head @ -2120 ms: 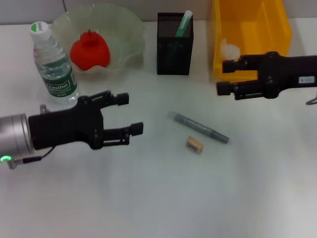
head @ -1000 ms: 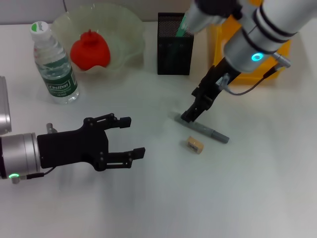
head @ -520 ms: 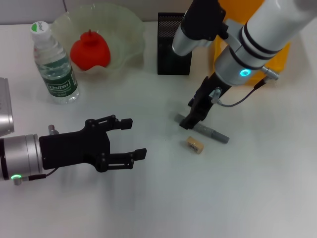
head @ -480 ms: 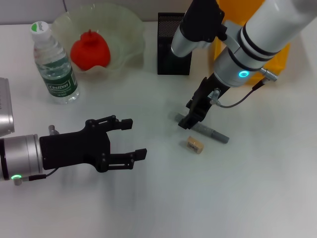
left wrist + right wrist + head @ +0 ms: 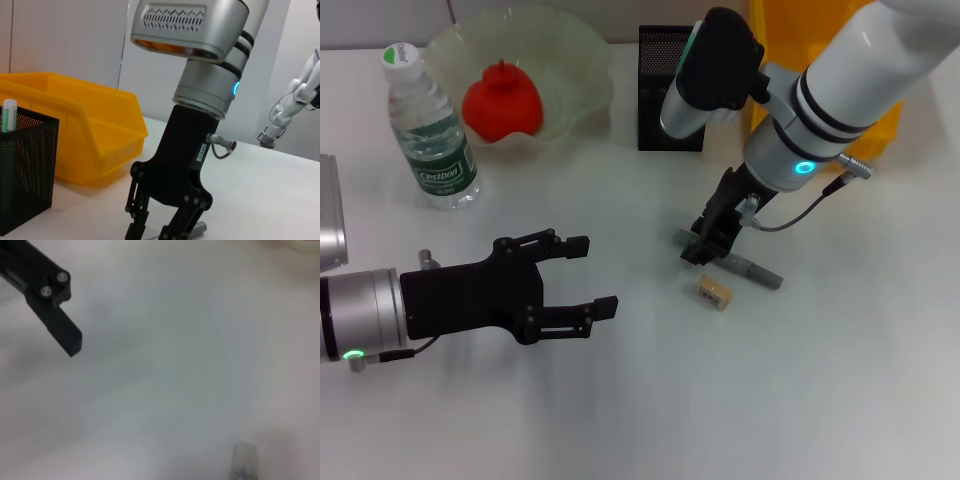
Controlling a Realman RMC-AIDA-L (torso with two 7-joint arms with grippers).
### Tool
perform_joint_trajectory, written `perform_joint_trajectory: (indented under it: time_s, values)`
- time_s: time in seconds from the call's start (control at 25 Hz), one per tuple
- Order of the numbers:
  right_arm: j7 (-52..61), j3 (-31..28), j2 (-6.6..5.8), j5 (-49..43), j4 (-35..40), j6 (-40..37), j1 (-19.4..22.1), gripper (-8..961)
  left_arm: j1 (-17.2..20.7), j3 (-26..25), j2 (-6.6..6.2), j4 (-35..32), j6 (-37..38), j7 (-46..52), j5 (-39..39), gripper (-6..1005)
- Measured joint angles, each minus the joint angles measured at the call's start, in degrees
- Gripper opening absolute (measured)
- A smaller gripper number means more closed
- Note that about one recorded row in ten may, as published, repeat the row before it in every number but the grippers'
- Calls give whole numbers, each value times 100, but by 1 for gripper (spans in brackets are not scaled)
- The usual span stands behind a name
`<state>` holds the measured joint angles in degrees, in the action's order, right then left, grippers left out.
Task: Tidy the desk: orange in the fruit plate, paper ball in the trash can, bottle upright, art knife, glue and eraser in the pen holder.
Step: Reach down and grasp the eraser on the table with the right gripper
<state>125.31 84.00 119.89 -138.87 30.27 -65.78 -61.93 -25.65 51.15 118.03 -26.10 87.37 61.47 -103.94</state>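
Observation:
The grey glue [image 5: 750,268] lies on the table, and its end also shows in the right wrist view [image 5: 245,460]. My right gripper [image 5: 705,248] is down at the glue's left end, fingers half open and closing; it also shows in the left wrist view [image 5: 155,231]. The tan eraser [image 5: 714,293] lies just in front of the glue. The art knife [image 5: 9,112] stands in the black pen holder [image 5: 665,105]. The orange [image 5: 500,100] sits in the fruit plate [image 5: 570,55]. The bottle [image 5: 430,125] stands upright. The yellow trash can [image 5: 75,135] is behind my right arm; the paper ball is hidden. My left gripper [image 5: 595,274] is open and empty.
My right arm reaches across the pen holder and the trash can [image 5: 765,70] and hides parts of both. My left arm hovers over the front left of the white table [image 5: 800,400].
My right gripper has swung from the trash can to the glue and come down at its left end. My left gripper has drifted slightly toward the front and stays open.

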Motion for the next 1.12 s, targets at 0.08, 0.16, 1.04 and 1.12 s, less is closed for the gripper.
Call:
perform_joint_trajectory:
  time_s: [0.08,0.16,1.04,1.12]
  values:
    - [-1,103,0,27,-2,75,7,386,-1,-4,0,0,5,1,2,860]
    - [0,141,-1,28,5,110,16,383,-2,-10,4,0,16,3,10,860]
    - [598,152,-43,-331,1357,-1809,286,313,8,-18,2,0,27,128,15,859]
    - [597,152,-38,-331,1341,-1793,289,306,8,-18,1,0,27,142,15,860]
